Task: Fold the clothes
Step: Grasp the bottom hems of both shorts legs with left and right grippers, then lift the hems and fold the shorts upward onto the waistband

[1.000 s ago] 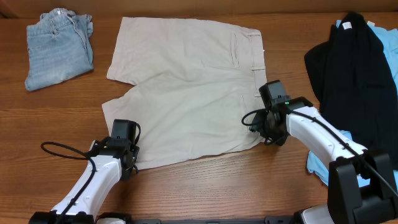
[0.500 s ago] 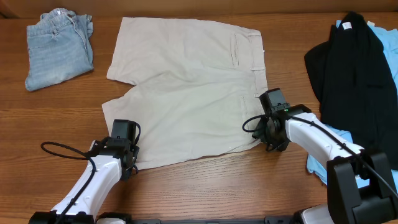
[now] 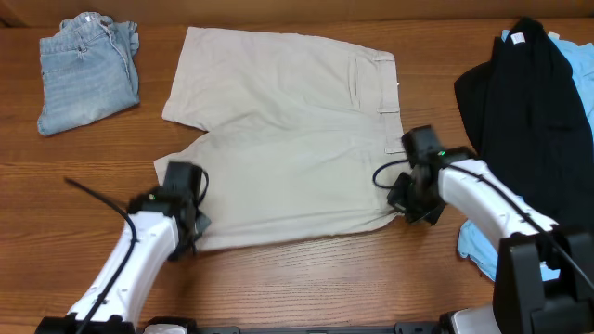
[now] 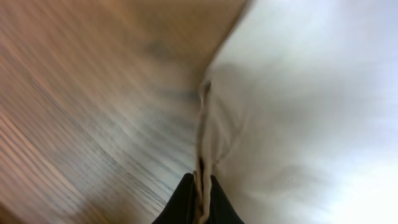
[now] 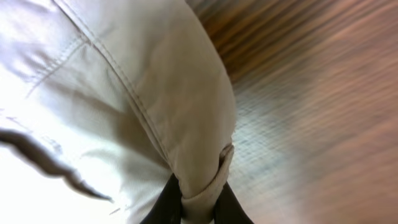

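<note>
Wooden surface (image 3: pixel 306 278) fills the overhead view. Pale beige khaki shorts (image 3: pixel 288 139) lie spread flat in the middle, with the waistband (image 3: pixel 391 102) toward the right and both legs pointing left. A welt back pocket (image 3: pixel 351 76) shows near the waistband on the far half.

Black garment (image 3: pixel 534 121) is heaped at the right edge, well apart from the shorts. Faded-blue denim shorts (image 3: pixel 88 74) are bunched at the far left corner. A sky-blue garment (image 3: pixel 473 243) lies under the black one; bits of it peek out near its front edge and at the top.

Left hand (image 3: pixel 190 227) is at the near leg's hem corner. In the left wrist view its dark fingers (image 4: pixel 184 200) are pressed together on the hem edge (image 4: pixel 202 137), pinching the fabric. That view is blurred.

Right hand (image 3: pixel 408 199) is at the near waistband corner. In the right wrist view its fingers (image 5: pixel 166 202) pinch the folded waistband end (image 5: pixel 211 180), which sits between them, stitching visible.

Both arms reach in from the near edge.
</note>
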